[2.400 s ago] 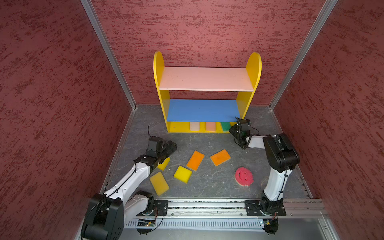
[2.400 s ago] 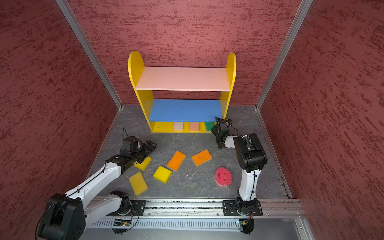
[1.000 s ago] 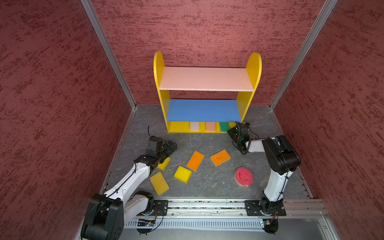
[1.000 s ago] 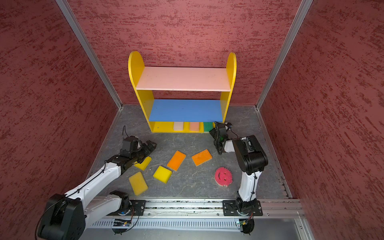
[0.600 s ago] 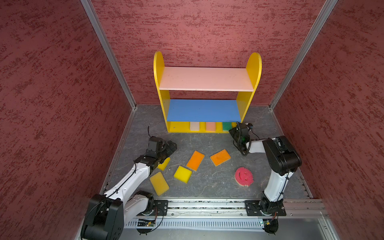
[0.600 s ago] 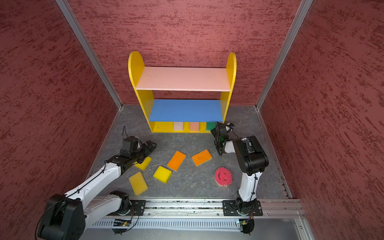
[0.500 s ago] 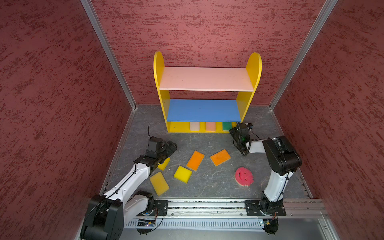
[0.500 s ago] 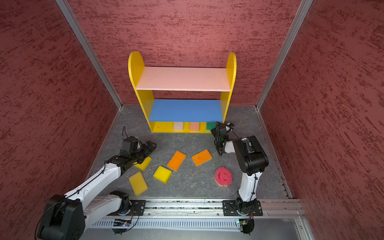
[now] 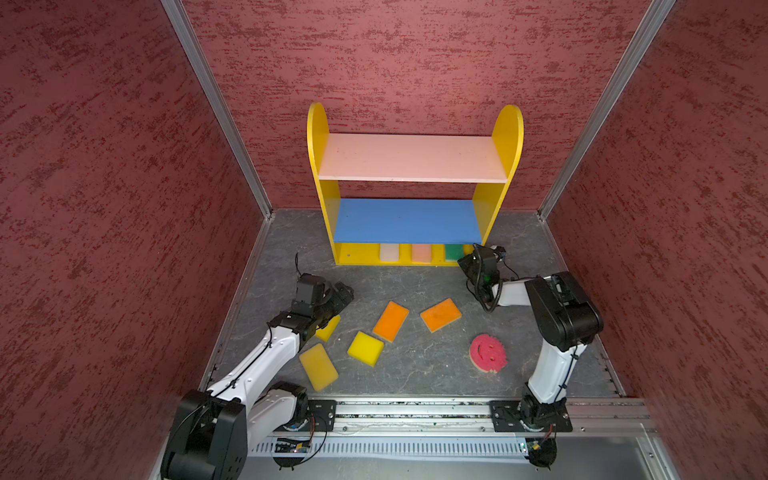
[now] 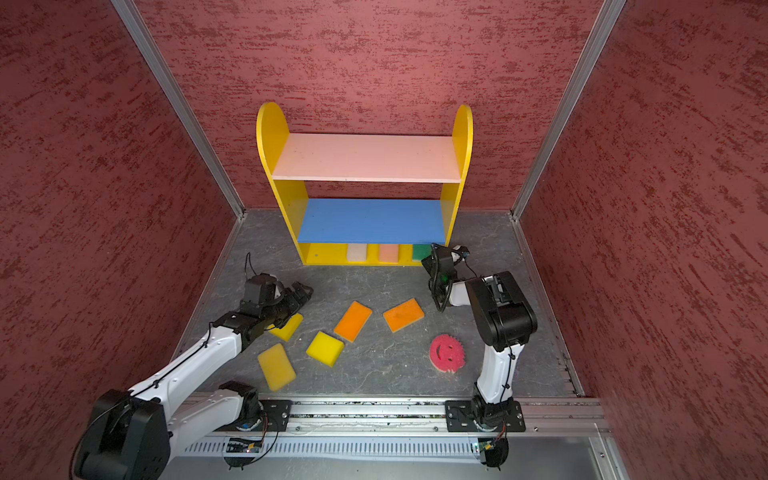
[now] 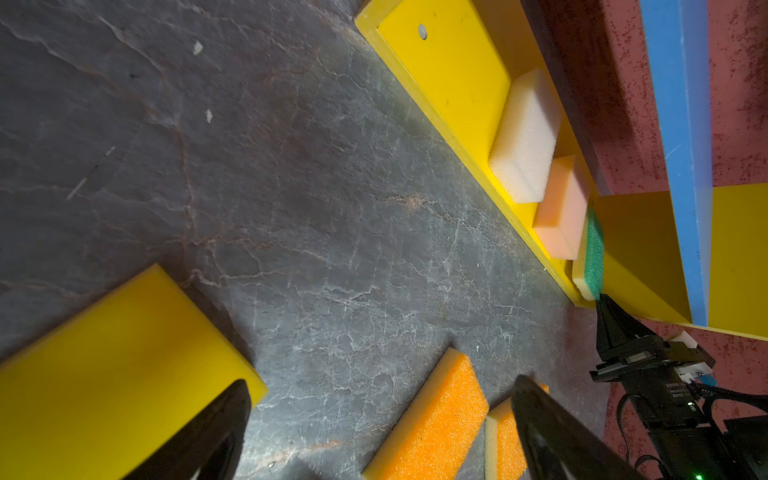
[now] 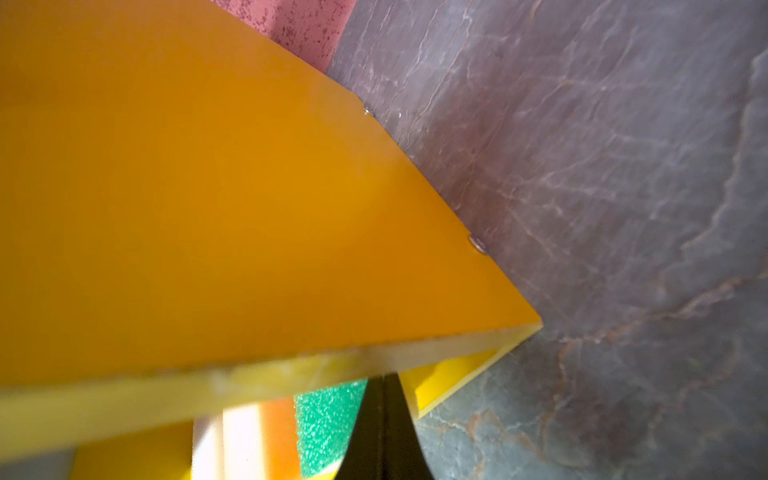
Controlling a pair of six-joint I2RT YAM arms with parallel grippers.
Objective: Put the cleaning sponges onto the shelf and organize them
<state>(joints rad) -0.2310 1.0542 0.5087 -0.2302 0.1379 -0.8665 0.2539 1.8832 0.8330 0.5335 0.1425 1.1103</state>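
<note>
Three sponges on the shelf (image 9: 325,195), six on the floor (image 9: 415,282) in front of it.
The cream sponge (image 9: 389,252), peach sponge (image 9: 421,252) and green sponge (image 9: 454,251) sit in a row on the yellow bottom board, toward the right. Your right gripper (image 12: 382,399), jaws pressed together and holding nothing, points at the green one's right edge; contact is unclear. Nearer you lie two orange sponges (image 9: 390,321) (image 9: 441,314), three yellow sponges (image 9: 365,348) (image 9: 318,366) (image 9: 329,329) at left, and the pink smiley sponge (image 9: 488,353) at right. Your left gripper (image 10: 301,293) hovers by the farthest yellow one, spread wide and empty.

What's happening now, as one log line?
left gripper open by yellow sponge | right gripper shut by green sponge | shelf holds three sponges
</note>
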